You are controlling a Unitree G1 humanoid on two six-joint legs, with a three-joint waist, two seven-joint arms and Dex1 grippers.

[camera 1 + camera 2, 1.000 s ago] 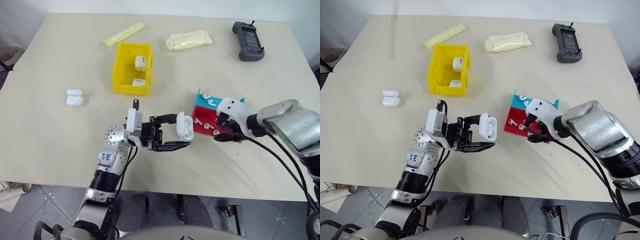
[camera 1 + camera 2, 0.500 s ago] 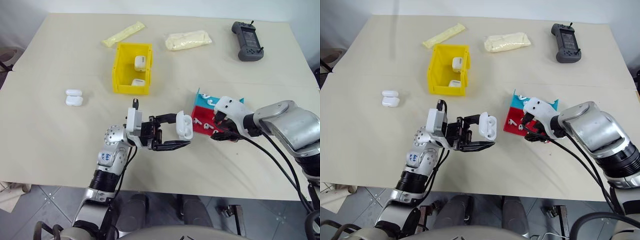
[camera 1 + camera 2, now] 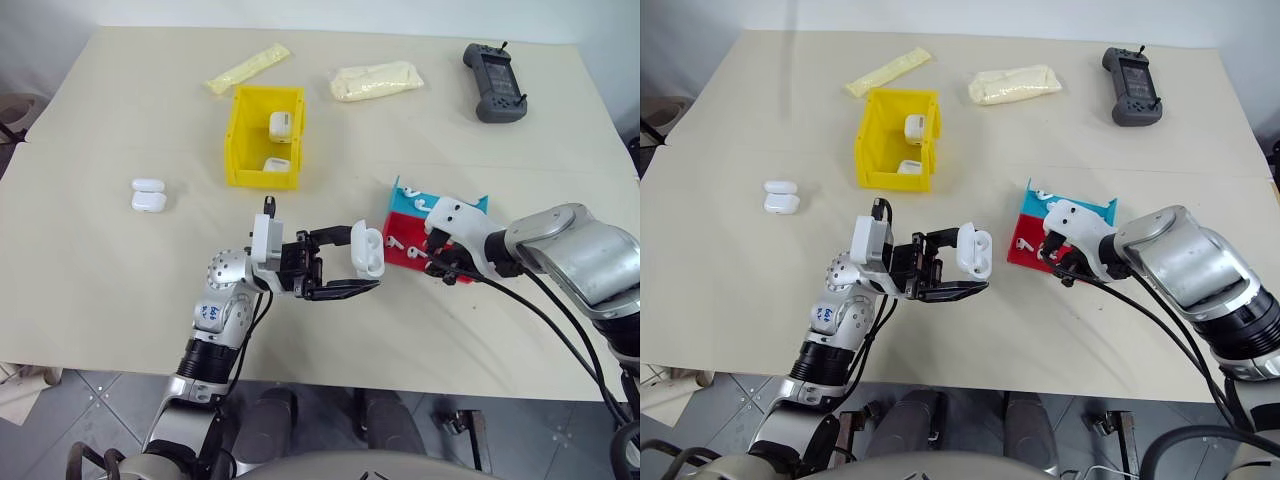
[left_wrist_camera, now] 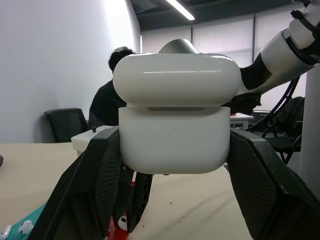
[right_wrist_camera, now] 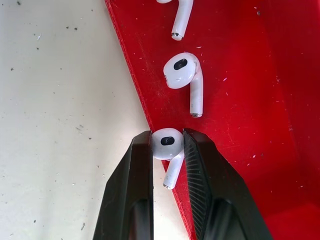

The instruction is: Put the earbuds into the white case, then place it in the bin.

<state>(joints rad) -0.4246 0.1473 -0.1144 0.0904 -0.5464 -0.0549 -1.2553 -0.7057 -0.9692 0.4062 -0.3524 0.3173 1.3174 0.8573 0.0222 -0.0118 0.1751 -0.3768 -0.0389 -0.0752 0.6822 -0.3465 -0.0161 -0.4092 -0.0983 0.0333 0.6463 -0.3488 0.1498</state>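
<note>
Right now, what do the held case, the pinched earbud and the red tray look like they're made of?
White case: likely hard plastic, glossy, with a smooth sheen and a moulded lid seam.
Earbud: glossy white plastic by its highlights, with a dark grille.
Red tray: probably matte plastic, speckled with dust; the exact material cannot be told.

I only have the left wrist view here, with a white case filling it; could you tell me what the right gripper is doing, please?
Observer: The right gripper has its fingers pinched on one earbud at the edge of the red tray section.
Operator: Thank you. Are other earbuds left in that tray?
Observer: Yes, another earbud lies loose on the red floor just beyond the pinched one.
Operator: And where is the bin relative to my case?
Observer: The yellow bin stands farther back on the table, already holding two cases, while the left gripper holds the white case with its lid open beside the tray.
</note>
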